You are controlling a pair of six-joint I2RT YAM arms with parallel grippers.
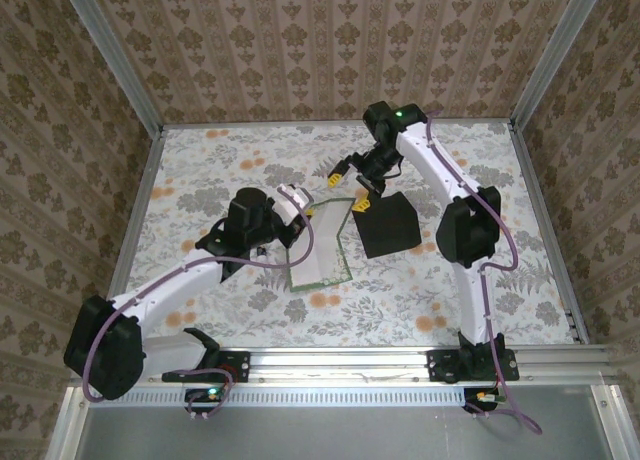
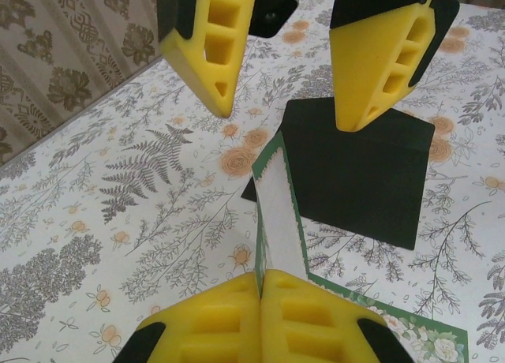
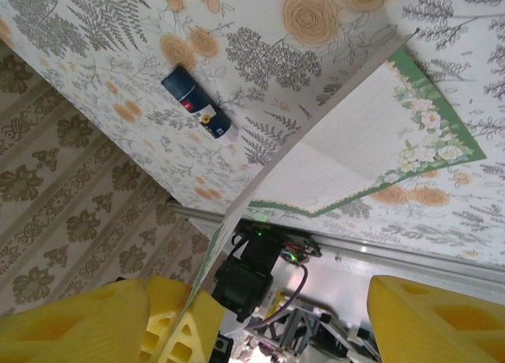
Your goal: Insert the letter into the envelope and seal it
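Near the middle of the overhead frame, the left end effector [image 2: 259,288] is pinched tight on one edge of the thin white paper letter with a dark green border [image 1: 322,248]. Its yellow foam fingers [image 2: 213,319] meet with the sheet between them. The letter bends up from the floral-patterned desk [image 1: 200,170] at the held edge, and its lower part lies flat toward the centre bottom of the frame.

Just right of the letter, the flat matte black paper envelope [image 1: 388,223] lies on the desk, with its near corner close to the sheet's raised edge.

The right end effector [image 1: 349,191] hangs over the upper ends of the letter and envelope. Its jaws are spread wide and hold nothing, one finger on each side of the lifted paper edge.

In the right wrist view, a small blue-and-white glue stick [image 3: 197,102] lies on the desk at upper left, well apart from the letter.
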